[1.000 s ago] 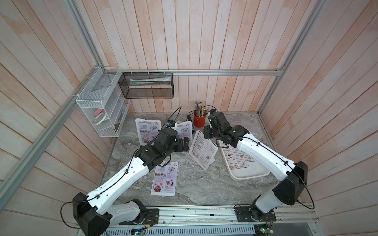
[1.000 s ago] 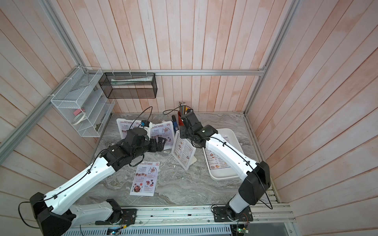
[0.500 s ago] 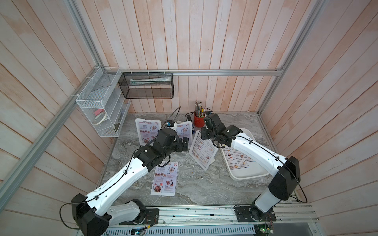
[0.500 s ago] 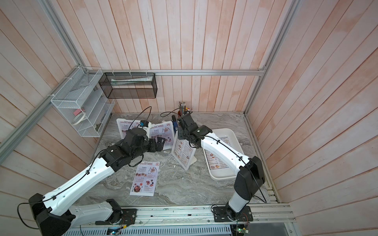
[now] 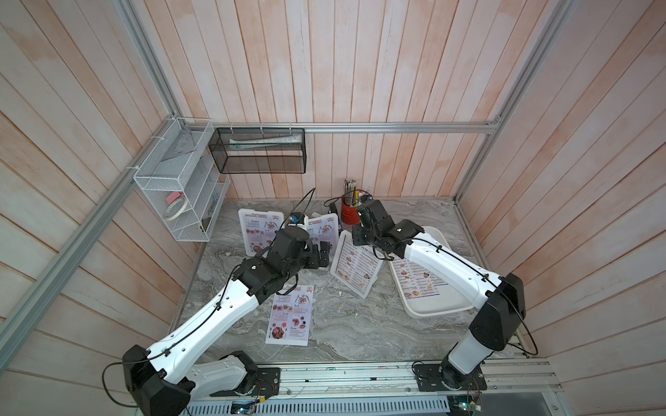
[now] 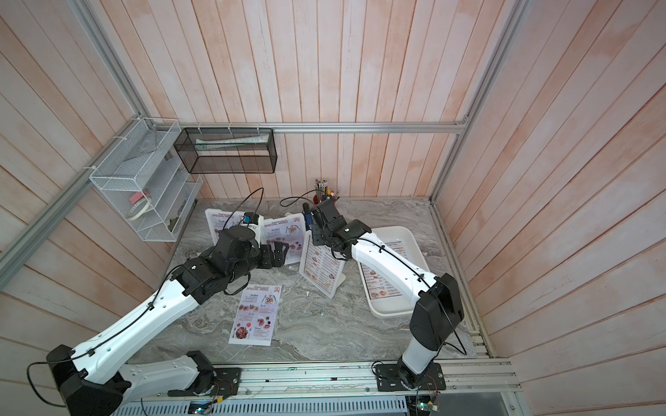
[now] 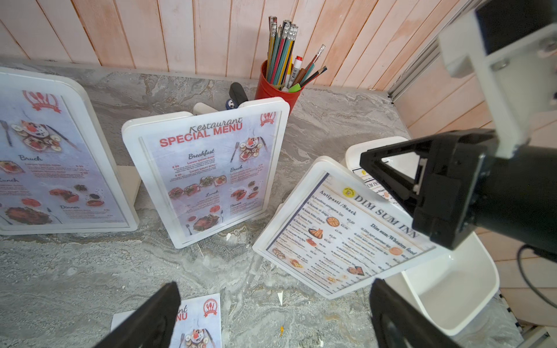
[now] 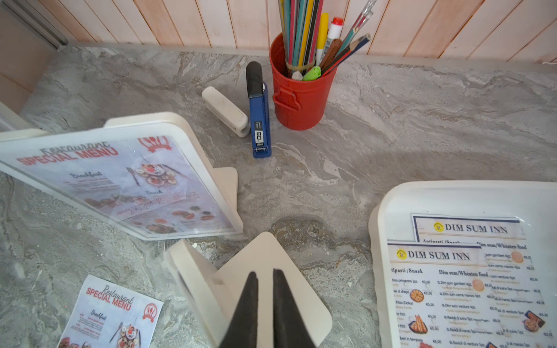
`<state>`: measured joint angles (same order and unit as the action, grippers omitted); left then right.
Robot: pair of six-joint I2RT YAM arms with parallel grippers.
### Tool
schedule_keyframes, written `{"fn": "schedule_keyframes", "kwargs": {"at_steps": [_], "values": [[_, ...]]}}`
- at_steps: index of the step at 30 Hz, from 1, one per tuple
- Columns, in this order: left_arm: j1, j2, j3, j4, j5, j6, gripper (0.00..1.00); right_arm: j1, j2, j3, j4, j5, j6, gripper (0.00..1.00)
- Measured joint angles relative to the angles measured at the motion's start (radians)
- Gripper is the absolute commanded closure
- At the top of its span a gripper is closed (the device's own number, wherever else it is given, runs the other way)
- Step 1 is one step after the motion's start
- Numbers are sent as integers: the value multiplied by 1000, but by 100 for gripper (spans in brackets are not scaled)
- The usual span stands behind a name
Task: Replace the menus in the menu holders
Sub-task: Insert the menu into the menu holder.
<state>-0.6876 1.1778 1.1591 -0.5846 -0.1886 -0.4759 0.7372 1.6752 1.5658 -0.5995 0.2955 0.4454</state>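
Showing the right gripper (image 8: 265, 274), jaws nearly closed on nothing visible, edged this past second toward the top of the central holder (image 7: 288, 211), whose Dim Sum Inn menu (image 7: 346, 235) sits inside: that swap looks complete; left gripper (image 7: 272, 289) gapes at its 9 o'clock, Special Menu holder (image 7: 156, 125) at 11 o'clock awaiting replacement

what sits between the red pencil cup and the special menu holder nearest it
A blue stapler and a small white block lie on the marble between the red cup and that holder, clearest in the right wrist view.
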Motion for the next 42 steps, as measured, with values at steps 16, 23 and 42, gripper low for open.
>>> {"fn": "schedule_keyframes", "kwargs": {"at_steps": [16, 23, 42], "values": [[0, 0, 0, 0, 0, 0, 0, -3, -106, -155, -17, 11, 43, 83], [0, 0, 0, 0, 0, 0, 0, -36, -123, -147, -25, -6, 36, 69], [81, 0, 0, -7, -3, 5, 0, -25, -502, -290, 4, -352, 43, 62]]}}
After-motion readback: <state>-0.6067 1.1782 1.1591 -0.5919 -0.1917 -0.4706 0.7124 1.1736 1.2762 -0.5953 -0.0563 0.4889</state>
